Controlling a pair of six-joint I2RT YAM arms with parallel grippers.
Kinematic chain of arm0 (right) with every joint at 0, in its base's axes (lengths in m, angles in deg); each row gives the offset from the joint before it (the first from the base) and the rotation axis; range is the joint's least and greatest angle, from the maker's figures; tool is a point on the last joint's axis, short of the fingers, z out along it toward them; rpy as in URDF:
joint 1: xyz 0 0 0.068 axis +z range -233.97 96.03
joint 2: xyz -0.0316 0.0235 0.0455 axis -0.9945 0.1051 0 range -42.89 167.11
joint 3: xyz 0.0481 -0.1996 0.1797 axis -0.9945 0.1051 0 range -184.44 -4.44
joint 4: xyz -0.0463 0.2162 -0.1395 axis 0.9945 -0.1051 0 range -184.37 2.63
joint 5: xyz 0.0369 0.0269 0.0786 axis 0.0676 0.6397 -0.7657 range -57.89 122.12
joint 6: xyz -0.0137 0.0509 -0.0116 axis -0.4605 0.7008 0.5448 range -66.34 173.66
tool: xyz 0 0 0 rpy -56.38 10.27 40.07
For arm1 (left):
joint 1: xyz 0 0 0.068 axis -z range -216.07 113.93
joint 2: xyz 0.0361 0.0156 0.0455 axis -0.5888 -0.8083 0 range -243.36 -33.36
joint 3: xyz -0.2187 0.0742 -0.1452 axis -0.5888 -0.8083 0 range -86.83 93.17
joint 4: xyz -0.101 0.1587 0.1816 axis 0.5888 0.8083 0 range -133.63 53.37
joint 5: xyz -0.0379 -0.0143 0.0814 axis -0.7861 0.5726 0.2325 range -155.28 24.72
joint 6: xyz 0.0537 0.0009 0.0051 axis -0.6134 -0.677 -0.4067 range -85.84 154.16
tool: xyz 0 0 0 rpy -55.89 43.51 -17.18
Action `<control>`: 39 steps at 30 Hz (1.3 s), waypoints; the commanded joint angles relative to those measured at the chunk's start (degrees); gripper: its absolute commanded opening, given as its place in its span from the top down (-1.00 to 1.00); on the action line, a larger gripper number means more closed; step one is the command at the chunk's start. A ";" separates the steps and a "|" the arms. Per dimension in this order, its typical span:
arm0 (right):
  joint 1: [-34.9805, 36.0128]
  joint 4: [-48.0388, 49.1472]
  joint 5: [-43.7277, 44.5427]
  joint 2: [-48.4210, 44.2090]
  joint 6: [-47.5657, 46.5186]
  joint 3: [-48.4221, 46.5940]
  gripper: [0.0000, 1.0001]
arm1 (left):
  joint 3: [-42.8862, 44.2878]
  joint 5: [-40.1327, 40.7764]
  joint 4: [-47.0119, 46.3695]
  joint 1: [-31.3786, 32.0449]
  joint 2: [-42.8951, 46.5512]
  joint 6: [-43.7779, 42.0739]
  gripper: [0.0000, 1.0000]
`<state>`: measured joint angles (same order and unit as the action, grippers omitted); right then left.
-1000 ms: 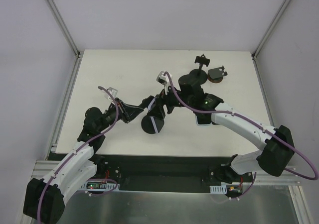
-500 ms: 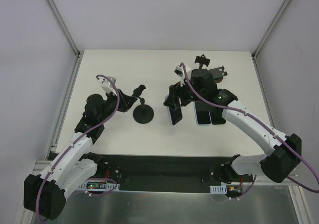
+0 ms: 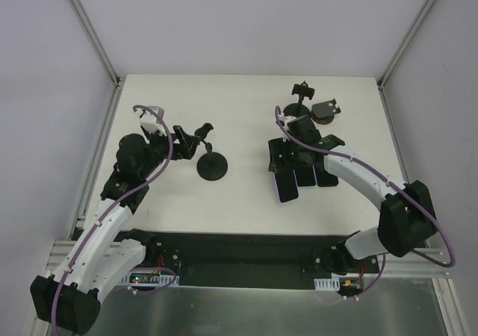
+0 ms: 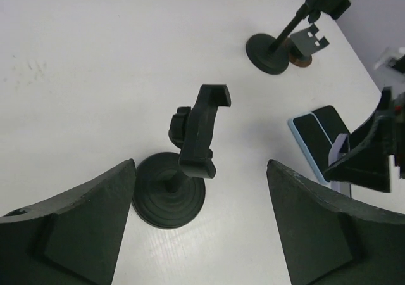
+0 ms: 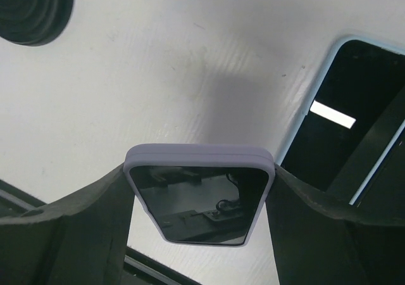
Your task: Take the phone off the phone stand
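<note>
Now that the phone [image 5: 199,199] is out of the phone stand [image 3: 213,166], only the set-down is left, by my judgement.
The right gripper [image 3: 284,175] is clamped on the lavender-cased phone's side edges and holds it tilted low over the table [image 3: 239,97], right of the bare stand and just left of two other phones [image 3: 314,176] lying flat; I cannot tell whether it touches the table. The left gripper [image 3: 188,140] gapes wide and empty just left of the stand. The next move likely calls for laying the phone flat, then parting the fingers without nudging its neighbours.
</note>
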<state>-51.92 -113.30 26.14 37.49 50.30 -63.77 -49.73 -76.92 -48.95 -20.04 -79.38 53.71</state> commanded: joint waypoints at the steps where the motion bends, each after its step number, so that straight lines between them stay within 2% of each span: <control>1: -0.32 1.59 2.37 4.16 1.77 -2.80 0.98 | 5.52 4.69 4.35 -1.00 5.05 -7.14 -0.68; 4: -0.41 1.50 2.81 8.20 2.12 -4.38 0.98 | 7.02 7.85 6.90 -1.00 7.96 -11.09 -0.79; 10: -0.94 0.80 4.39 15.76 3.18 -8.08 0.98 | 5.62 14.52 7.87 -1.00 12.35 -17.78 -0.83; 13: -1.55 0.18 5.62 19.11 3.18 -10.36 0.98 | 3.33 16.55 7.78 -1.00 13.85 -17.97 -0.83; 18: -3.13 -0.70 8.00 24.12 5.29 -14.57 0.98 | 1.48 16.91 8.13 -1.09 13.68 -18.75 -0.83; 23: -4.28 -0.70 8.61 28.33 6.16 -17.66 0.90 | 1.31 17.44 8.13 -1.09 13.06 -20.60 -0.81; 32: -4.63 -0.35 10.72 31.94 7.31 -21.09 0.52 | 1.48 16.38 8.57 -1.09 11.48 -20.78 -0.77; 38: -4.72 -0.17 10.11 32.47 8.10 -21.44 0.19 | 1.57 15.51 8.66 -1.09 10.78 -20.61 -0.75; 39: -4.72 -0.26 9.67 32.30 8.28 -21.44 0.07 | 1.57 15.33 8.66 -1.09 10.69 -20.52 -0.75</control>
<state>-56.05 -116.80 34.88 69.38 57.30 -82.66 -48.42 -60.59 -39.69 -20.45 -68.40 34.06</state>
